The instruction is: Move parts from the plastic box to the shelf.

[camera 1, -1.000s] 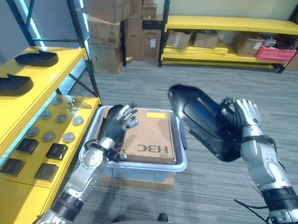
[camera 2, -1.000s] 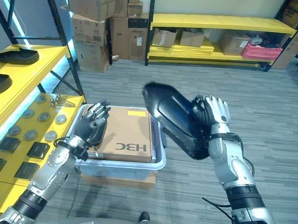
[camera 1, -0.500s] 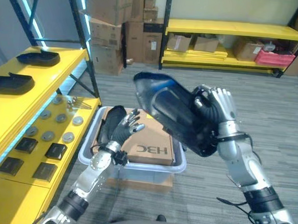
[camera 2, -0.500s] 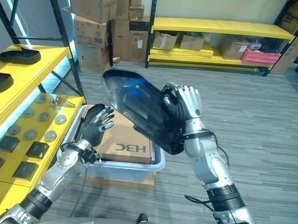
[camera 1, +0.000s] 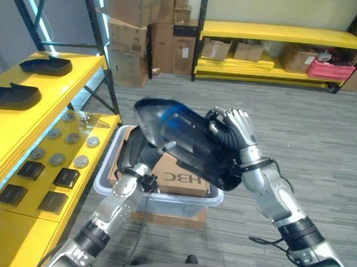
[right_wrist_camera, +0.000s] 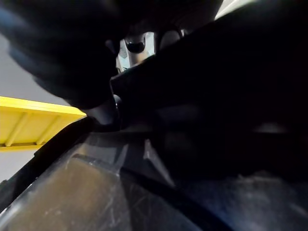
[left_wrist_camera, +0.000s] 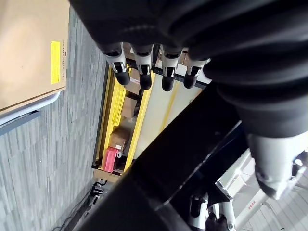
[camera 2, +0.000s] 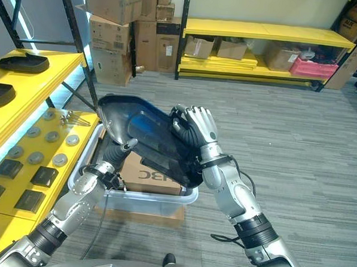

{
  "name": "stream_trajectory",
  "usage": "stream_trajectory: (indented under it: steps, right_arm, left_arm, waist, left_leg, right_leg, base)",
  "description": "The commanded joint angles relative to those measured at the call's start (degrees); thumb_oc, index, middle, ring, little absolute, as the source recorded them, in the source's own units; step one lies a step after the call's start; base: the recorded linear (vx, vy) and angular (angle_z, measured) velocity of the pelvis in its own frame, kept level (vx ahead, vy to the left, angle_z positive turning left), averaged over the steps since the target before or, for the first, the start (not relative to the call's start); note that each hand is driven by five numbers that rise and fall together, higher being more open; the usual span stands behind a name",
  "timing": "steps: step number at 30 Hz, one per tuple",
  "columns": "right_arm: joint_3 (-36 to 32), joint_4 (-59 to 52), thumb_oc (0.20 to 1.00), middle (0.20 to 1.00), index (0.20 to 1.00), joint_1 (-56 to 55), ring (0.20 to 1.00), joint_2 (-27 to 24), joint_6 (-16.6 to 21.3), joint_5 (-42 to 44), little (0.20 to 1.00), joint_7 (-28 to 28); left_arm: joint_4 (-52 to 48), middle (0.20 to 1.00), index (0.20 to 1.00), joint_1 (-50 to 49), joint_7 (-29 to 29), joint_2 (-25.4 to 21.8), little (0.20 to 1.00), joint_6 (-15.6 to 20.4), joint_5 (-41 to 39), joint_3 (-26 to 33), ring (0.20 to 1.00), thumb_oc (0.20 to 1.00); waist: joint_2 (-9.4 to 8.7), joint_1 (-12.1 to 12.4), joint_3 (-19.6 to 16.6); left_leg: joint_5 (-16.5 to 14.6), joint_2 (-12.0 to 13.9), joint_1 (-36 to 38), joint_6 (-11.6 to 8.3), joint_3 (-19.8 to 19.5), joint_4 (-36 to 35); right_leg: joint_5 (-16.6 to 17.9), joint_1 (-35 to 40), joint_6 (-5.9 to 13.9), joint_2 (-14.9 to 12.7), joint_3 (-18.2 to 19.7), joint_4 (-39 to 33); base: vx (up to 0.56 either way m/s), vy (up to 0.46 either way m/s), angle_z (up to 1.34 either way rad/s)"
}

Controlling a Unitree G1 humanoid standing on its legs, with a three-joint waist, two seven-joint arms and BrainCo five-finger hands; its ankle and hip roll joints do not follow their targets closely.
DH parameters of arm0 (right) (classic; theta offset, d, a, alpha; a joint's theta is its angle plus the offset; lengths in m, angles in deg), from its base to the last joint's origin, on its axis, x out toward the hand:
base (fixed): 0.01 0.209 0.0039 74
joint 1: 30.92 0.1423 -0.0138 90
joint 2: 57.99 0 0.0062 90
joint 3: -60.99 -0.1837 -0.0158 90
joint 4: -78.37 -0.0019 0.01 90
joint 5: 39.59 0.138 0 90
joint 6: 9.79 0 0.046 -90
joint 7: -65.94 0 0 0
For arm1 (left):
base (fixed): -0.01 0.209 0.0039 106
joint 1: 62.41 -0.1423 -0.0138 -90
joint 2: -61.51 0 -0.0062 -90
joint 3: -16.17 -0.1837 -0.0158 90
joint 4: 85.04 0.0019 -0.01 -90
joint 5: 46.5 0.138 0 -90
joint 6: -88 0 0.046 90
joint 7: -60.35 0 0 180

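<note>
A large glossy black moulded part [camera 1: 184, 137] hangs tilted above the clear plastic box [camera 1: 163, 198]. My right hand [camera 1: 237, 126] is shut on the part's right edge, fingers curled over the rim. My left hand [camera 2: 106, 167] reaches up from the box to the part's lower left end. Its thumb [camera 1: 164, 148] lies on the part's face and its straight fingers [left_wrist_camera: 142, 72] sit behind it. A brown cardboard box [camera 1: 179, 176] lies in the plastic box under the part [left_wrist_camera: 192, 159]. The yellow shelf [camera 1: 17, 134] stands at the left.
Two black moulded parts [camera 1: 45, 64] [camera 1: 13, 95] lie on the shelf's upper level. Several grey discs [camera 1: 57, 159] and black square pieces [camera 1: 66, 178] sit on its lower level. Cardboard cartons [camera 1: 133, 35] and another yellow rack [camera 1: 279, 36] stand at the back, across grey floor.
My right hand has carried the black part left, over the box. My left hand has hardly moved, and the part has come to meet it.
</note>
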Motion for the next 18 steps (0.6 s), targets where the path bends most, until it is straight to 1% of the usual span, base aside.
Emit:
stream_trajectory:
  steps: [1, 2, 5, 10, 11, 14, 15, 16, 18]
  right_arm:
    - [0.6, -1.1, 0.200, 0.200, 0.200, 7.0, 0.200, 1.7, 4.5, 5.6, 0.200, 0.4]
    - [0.6, -1.1, 0.200, 0.200, 0.200, 7.1, 0.200, 1.7, 4.5, 5.6, 0.200, 0.4]
    - [1.6, -3.0, 0.200, 0.200, 0.200, 7.0, 0.200, 2.4, 6.0, 8.5, 0.200, 2.2]
    - [2.4, -4.3, 0.200, 0.200, 0.200, 7.2, 0.200, 3.1, 6.9, 10.5, 0.200, 3.8]
    - [3.3, -5.1, 0.200, 0.200, 0.200, 7.6, 0.200, 3.7, 7.4, 12.1, 0.200, 5.0]
    - [4.0, -5.9, 0.200, 0.200, 0.200, 7.7, 0.200, 4.6, 7.9, 14.4, 0.200, 5.9]
    - [5.0, -5.9, 0.200, 0.200, 0.200, 8.1, 0.200, 5.0, 8.1, 14.9, 0.200, 6.4]
    - [5.4, -5.8, 0.200, 0.200, 0.200, 8.2, 0.200, 5.2, 8.2, 15.3, 0.200, 6.6]
    - [6.0, -5.7, 0.200, 0.200, 0.200, 7.7, 0.200, 6.5, 8.7, 18.0, 0.200, 7.1]
  left_arm:
    - [-1.7, 0.200, 0.200, 6.8, 1.5, -0.3, 0.200, 4.3, -1.1, -3.0, 0.200, 0.200]
    - [-1.7, 0.200, 0.200, 6.8, 1.5, -0.3, 0.200, 4.3, -1.1, -3.0, 0.200, 0.200]
    - [-2.3, 0.200, 0.200, 6.9, 2.1, -1.6, 0.200, 4.6, 2.2, -3.2, 0.200, 0.200]
    - [-2.6, 0.200, 0.200, 6.3, 2.7, -2.4, 0.200, 4.8, 3.7, -3.1, 0.200, 0.200]
    - [-2.8, 0.200, 0.200, 5.7, 2.6, -2.6, 0.200, 5.1, 4.3, -2.8, 0.200, 0.200]
    - [-2.8, 0.200, 0.200, 4.1, 1.7, -3.1, 0.200, 5.4, 5.1, -1.7, 0.200, 0.200]
    - [-3.0, 0.200, 0.200, 3.0, 0.9, -3.0, 0.200, 6.0, 4.8, -0.6, 0.200, 0.200]
    - [-3.2, 0.200, 0.200, 2.6, 0.5, -3.1, 0.200, 6.3, 4.8, -0.1, 0.200, 0.200]
    - [-3.9, 0.200, 0.200, 1.2, -0.9, -3.3, 0.200, 7.2, 4.6, 1.9, 0.200, 0.200]
  waist:
    - [-0.97, 0.4, -0.6]
    - [-0.97, 0.4, -0.6]
    - [-0.97, 0.5, -0.6]
    - [-0.95, 0.7, -0.5]
    - [-0.91, 0.9, -0.3]
    - [-0.78, 1.5, 0.1]
    - [-0.59, 2.3, 0.6]
    - [-0.50, 2.6, 0.8]
    - [-0.12, 4.1, 1.7]
  left_leg:
    - [-5.8, 4.0, 0.7, -1.53, -1.9, 0.2]
    - [-5.8, 4.0, 0.7, -1.52, -1.9, 0.2]
    - [-5.7, 3.9, 0.6, -1.52, -1.9, 0.1]
    - [-5.7, 3.9, 0.6, -1.49, -2.0, 0.2]
    - [-5.5, 4.0, 0.4, -1.57, -2.1, 0.2]
    - [-5.1, 4.1, 0.0, -1.91, -2.6, 0.3]
    - [-4.5, 4.4, -0.8, -2.48, -3.5, 0.5]
    - [-4.3, 4.5, -1.1, -2.74, -4.0, 0.6]
    - [-3.7, 4.9, -2.4, -3.68, -5.9, 1.1]
  right_leg:
    - [-11.8, 5.7, 5.16, -5.6, -0.4, 2.3]
    - [-11.8, 5.7, 5.16, -5.6, -0.4, 2.3]
    - [-11.7, 5.6, 5.13, -5.7, -0.5, 2.4]
    - [-11.8, 5.5, 5.12, -5.8, -0.5, 2.5]
    - [-11.8, 5.5, 5.07, -5.8, -0.5, 2.6]
    - [-12.1, 5.4, 4.86, -5.7, -1.0, 2.9]
    - [-12.4, 5.5, 4.62, -5.4, -1.9, 3.0]
    - [-12.5, 5.6, 4.51, -5.3, -2.4, 3.1]
    - [-13.5, 6.2, 4.09, -5.1, -4.7, 3.2]
  base:
    - [0.00, 0.000, 0.00]
    - [0.00, 0.000, 0.00]
    - [0.00, 0.000, 0.00]
    - [0.00, 0.000, 0.00]
    - [0.00, 0.000, 0.00]
    - [-0.02, -0.058, 0.03]
    - [-0.02, -0.073, 0.12]
    - [-0.03, -0.090, 0.20]
    - [-0.02, -0.085, 0.38]
